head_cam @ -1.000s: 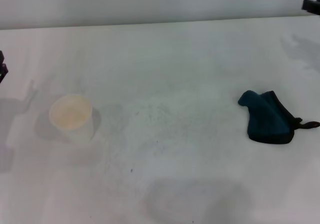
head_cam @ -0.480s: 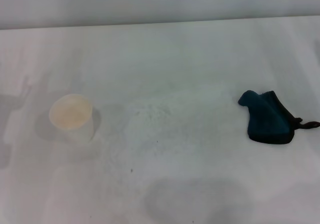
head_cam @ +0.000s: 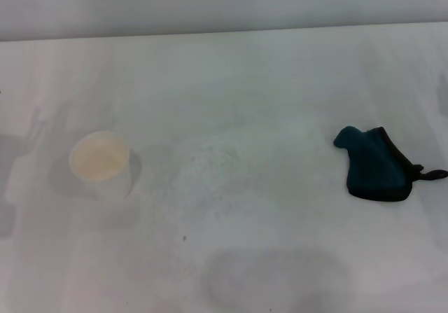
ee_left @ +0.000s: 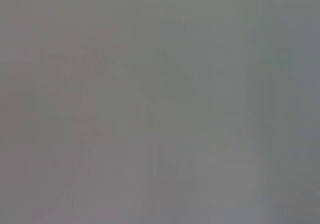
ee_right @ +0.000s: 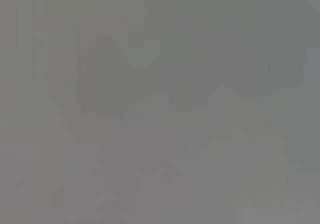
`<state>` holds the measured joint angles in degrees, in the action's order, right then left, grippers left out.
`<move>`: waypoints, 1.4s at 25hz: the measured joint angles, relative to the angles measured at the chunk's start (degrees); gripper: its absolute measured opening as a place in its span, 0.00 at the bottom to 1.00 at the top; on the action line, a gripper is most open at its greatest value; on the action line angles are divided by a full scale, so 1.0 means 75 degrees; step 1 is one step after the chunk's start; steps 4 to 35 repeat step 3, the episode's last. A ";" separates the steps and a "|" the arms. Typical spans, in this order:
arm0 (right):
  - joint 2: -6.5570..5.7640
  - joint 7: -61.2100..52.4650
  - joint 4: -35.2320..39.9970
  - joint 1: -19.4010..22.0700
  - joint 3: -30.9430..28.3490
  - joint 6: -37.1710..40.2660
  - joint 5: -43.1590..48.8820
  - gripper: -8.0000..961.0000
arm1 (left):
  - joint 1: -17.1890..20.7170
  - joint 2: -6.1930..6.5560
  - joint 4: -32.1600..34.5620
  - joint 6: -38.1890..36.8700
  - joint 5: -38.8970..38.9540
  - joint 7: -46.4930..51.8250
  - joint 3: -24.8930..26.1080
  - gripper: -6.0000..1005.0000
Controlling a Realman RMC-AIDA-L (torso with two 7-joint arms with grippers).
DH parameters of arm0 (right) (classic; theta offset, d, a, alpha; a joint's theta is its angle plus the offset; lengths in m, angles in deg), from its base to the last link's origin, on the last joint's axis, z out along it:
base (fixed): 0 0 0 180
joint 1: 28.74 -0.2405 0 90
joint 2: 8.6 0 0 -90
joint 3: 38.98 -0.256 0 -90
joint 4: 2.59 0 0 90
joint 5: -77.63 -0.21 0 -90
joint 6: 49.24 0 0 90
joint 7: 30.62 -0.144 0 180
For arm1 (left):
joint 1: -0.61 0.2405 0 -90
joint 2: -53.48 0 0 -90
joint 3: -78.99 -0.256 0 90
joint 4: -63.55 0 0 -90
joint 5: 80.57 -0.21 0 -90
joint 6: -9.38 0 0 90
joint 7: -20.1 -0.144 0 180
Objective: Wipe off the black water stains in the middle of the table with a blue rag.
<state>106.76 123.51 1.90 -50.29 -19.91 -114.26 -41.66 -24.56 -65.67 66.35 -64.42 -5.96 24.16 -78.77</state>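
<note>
Head view is showing the table with neither gripper in sight, so I cannot tell how either pincer is standing. Both wrist views are giving only flat grey, with nothing to make out in them.

The rag is lying crumpled on the right side of the table, near the right edge of the view, its black loop trailing off toward that edge. A cup is standing upright on the left side, well apart from the rag, its mouth facing up. No writing or label is showing on the cup or the rag.

Between the two, toward the near side, a tiny dark speck is sitting on the white surface; more specks are showing at the near edge and faint smudges mid-table, and a second, fainter speck is lying a little farther back. The table's far edge is running straight across the top against a pale wall. White surface is stretching between cup and rag.
</note>
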 joint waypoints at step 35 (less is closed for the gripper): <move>0.0009 0.0412 -0.0138 0.0058 -0.0003 -0.0117 -0.0029 0.42 | 0.0000 -0.0002 0.0043 0.0010 0.0002 -0.0032 0.0000 0.88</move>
